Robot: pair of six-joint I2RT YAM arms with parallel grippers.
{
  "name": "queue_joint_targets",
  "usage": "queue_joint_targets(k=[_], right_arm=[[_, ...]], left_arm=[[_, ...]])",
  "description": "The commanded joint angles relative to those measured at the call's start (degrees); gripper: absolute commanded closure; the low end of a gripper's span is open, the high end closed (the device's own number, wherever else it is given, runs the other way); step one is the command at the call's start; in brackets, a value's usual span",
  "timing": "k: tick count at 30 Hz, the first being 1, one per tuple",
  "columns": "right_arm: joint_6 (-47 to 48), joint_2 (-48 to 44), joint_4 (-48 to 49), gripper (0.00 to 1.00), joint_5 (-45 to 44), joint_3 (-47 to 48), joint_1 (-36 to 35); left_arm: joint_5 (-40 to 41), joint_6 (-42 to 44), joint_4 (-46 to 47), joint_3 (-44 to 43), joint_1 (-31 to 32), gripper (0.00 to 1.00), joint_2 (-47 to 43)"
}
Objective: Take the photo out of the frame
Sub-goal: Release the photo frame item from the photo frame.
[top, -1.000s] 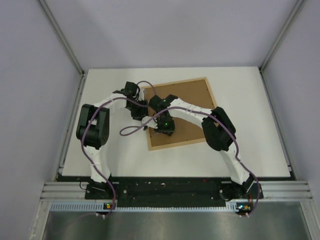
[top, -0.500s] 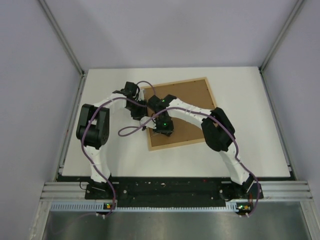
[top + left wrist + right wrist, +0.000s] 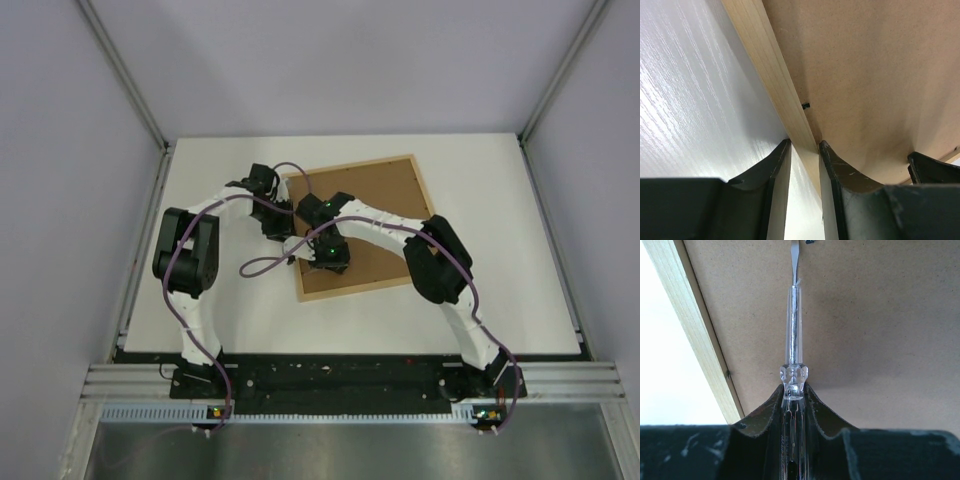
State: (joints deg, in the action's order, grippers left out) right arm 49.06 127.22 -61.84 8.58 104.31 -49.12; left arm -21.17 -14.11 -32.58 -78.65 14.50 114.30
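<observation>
Right gripper (image 3: 794, 390), clamped on a flat-blade screwdriver (image 3: 794, 330), sets its tip beside a black tab (image 3: 809, 242); left gripper (image 3: 804, 145) narrowly straddles the frame (image 3: 772, 70) at its left rail.

My fingers (image 3: 761, 409) are clamped on the clear plastic handle of a screwdriver (image 3: 794, 371), which points straight away from me. Its flat metal blade (image 3: 795, 254) lies over the frame's brown fibreboard back (image 3: 880, 330), the tip just short of a small dark clip (image 3: 809, 242) at the top edge. To the left the frame's light-wood rail (image 3: 692, 332) runs diagonally, with white bench (image 3: 665, 375) beyond it.
</observation>
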Motion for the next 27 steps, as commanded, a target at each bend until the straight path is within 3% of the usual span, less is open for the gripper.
queue_joint_targets(k=[1,27], right_arm=[[0.9,-2.0,-0.4,1.0,-1.5,1.0,-0.4],[0.6,1.5,-2.6,1.0,2.3,5.2,0.7]], left_arm=[[0.4,0.0,0.2,0.3,0.4,0.68,2.1],[-0.1,-0.5,0.6,0.5,0.4,0.73,2.3]])
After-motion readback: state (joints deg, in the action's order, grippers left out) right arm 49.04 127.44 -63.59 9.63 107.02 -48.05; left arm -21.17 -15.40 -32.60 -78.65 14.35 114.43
